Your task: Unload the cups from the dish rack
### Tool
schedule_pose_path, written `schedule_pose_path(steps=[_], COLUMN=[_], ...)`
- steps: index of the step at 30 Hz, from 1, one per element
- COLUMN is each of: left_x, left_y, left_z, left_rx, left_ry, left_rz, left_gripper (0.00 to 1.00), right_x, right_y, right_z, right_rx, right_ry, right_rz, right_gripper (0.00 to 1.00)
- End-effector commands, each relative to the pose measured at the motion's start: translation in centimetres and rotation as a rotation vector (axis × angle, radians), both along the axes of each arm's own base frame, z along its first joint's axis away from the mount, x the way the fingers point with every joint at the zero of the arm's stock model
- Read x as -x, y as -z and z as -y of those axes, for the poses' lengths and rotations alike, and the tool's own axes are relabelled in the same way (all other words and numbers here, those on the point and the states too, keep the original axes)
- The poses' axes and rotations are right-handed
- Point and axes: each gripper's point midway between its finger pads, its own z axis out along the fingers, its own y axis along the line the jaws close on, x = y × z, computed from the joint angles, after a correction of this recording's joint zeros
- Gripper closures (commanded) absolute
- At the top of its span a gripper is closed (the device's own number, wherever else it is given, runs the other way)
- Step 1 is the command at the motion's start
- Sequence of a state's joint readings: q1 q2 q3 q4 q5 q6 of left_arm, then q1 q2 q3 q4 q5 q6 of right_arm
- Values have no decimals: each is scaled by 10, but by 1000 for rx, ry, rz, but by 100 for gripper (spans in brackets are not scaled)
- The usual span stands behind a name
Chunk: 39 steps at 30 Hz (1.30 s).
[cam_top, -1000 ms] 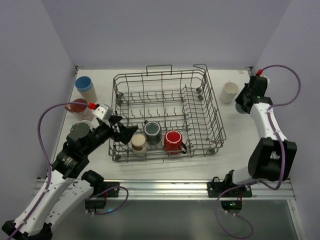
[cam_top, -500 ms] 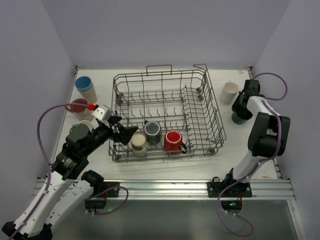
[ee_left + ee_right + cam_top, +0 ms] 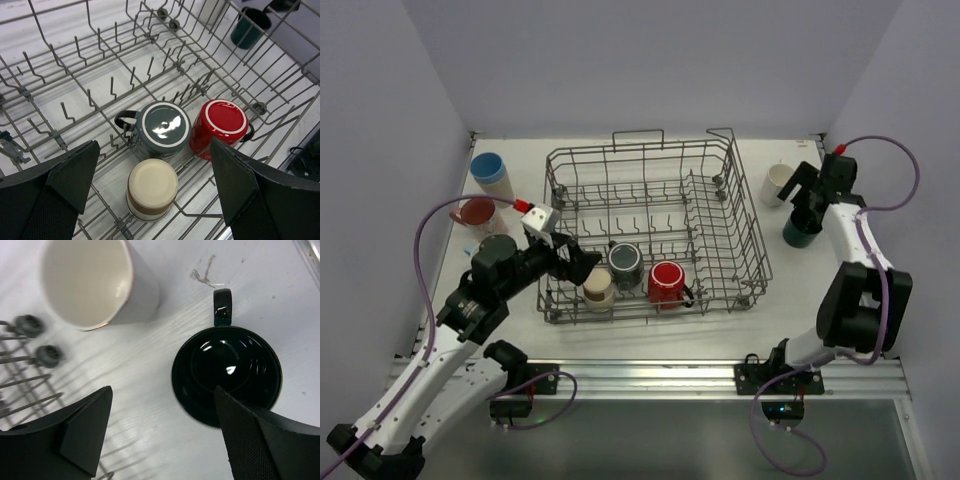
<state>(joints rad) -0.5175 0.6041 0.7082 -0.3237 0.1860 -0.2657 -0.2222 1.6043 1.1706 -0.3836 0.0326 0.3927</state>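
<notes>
The left arm reaches from the near-left corner toward the near-left end of the dish rack [image 3: 745, 225], its forearm angled across the table [image 3: 650, 335]. The left gripper [image 3: 154, 141] hangs above the rack floor with its fingers spread wide, holding nothing.

The right arm runs up the right side of the table and bends inward at the wrist. The right gripper [image 3: 163, 388] points down beside the rack's far-right corner, its fingers wide apart and gripping nothing. A dark teal mug [image 3: 227, 372] stands upright on the table just under it, and whether the right finger touches the mug cannot be told.

8 cups show in all. 3 sit upside down in the near-left part of the rack: 1 beige cup [image 3: 152, 187], 1 dark grey mug [image 3: 162, 125] and 1 red mug [image 3: 222, 122]. 5 stand on the table outside the rack. The teal mug and 1 cream cup [image 3: 95, 280] are on the right, and 1 blue cup, 1 reddish cup and 1 partly hidden cup are on the left.
</notes>
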Motion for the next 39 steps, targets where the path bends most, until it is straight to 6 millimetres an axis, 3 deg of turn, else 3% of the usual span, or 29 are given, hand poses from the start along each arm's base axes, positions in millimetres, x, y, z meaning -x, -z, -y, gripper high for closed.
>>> schedule_pose_path(steps=[1,2,3,4,5,6,7,8,9,10,11,13,20,33,39], left_x=[-10,-11,-15,-16,-16,-18,-18,-19,-23,-25,-28,-31,-32,-47,-47], left_y=[5,8,13,15,17,20,20,20,20,22,21,24,44,78,90], left_z=[4,6,10,13,17,23,26,29,31,33,36,40,81,82,96], left_rx=[-28,-26,-34,-32,-25,-24,-23,-22,-23,-23,-18,-28,-180,-323,-330], left_ry=[0,-2,2,10,23,46,59,71,70,69,70,68,57,-106,-50], left_rz=[-15,-37,-71,-89,-112,-137,-147,-154,-164,-173,-176,-186,-191,-159,-174], left_gripper=[0,0,0,0,0,0,0,0,0,0,0,0,0,0,0], right_x=[-5,1,5,10,17,26,31,39,48,53,60,72,107,133,134], right_y=[-78,-80,-106,-116,-113,-139,-146,-142,-164,-170,-164,-181,-189,-192,-185], right_z=[-16,-20,-25,-31,-41,-47,-53,-65,-73,-79,-96,-112,-176,-204,-207], right_rx=[-60,-74,-87,-103,-134,-135,-142,-168,-173,-186,-232,-254,-346,-385,-389], right_ry=[-7,-10,-12,-25,-57,-71,-87,-125,-147,-163,-206,-264,-494,-646,-662], right_rz=[270,293,380,421,434,523,559,571,651,685,693,774,814,827,813], right_gripper=[12,10,5,2,1,1,1,1,1,1,1,1,1,1,1])
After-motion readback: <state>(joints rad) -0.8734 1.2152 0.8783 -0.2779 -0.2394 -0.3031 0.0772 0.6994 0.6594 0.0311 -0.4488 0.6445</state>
